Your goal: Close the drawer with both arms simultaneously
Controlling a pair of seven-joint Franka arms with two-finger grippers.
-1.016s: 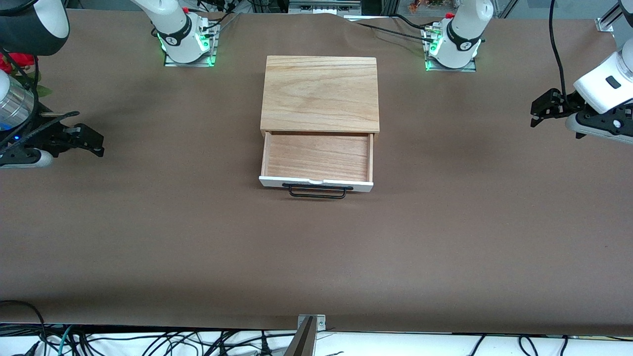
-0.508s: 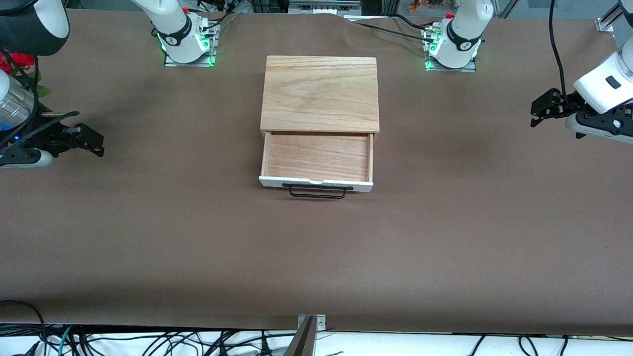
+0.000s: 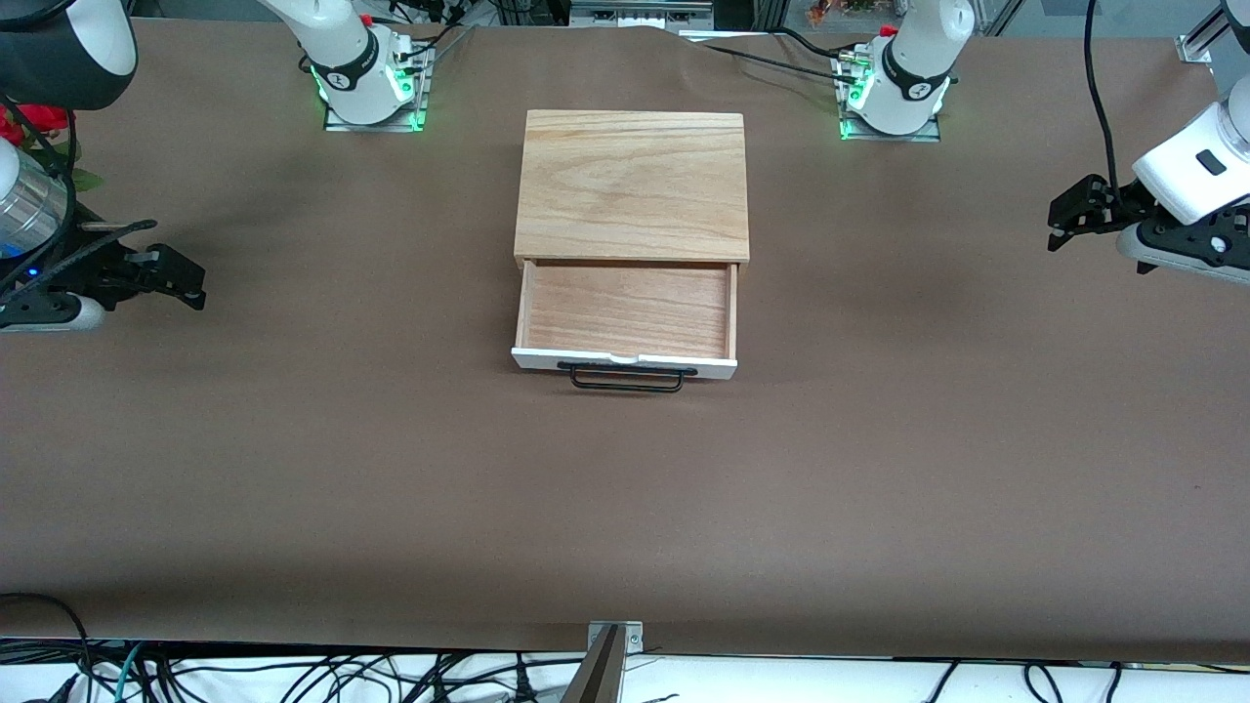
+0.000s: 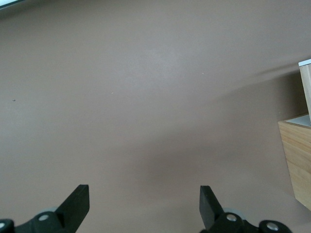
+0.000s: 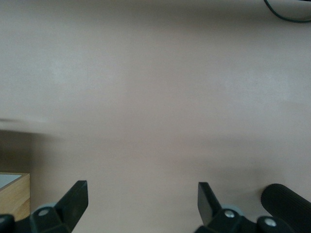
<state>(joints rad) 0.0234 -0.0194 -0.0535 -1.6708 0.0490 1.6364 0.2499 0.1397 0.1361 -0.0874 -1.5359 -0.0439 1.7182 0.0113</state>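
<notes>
The drawer (image 3: 625,312), a shallow light-wood tray with a white front panel (image 3: 625,362) and a black wire handle (image 3: 626,379), stands pulled out of the wooden box (image 3: 633,186) toward the front camera. It is empty. My left gripper (image 3: 1060,220) hangs open and empty over the bare table at the left arm's end, apart from the box. My right gripper (image 3: 186,283) hangs open and empty over the table at the right arm's end. The left wrist view shows the box's corner (image 4: 297,155) past its open gripper (image 4: 144,206). The right wrist view shows a box corner (image 5: 13,194) beside its open gripper (image 5: 142,203).
The brown table cover (image 3: 625,508) spreads around the box. The two arm bases (image 3: 366,83) (image 3: 894,93) stand at the table's back edge. Red flowers (image 3: 24,122) sit by the right arm's end. Cables (image 3: 293,679) lie below the table's front edge.
</notes>
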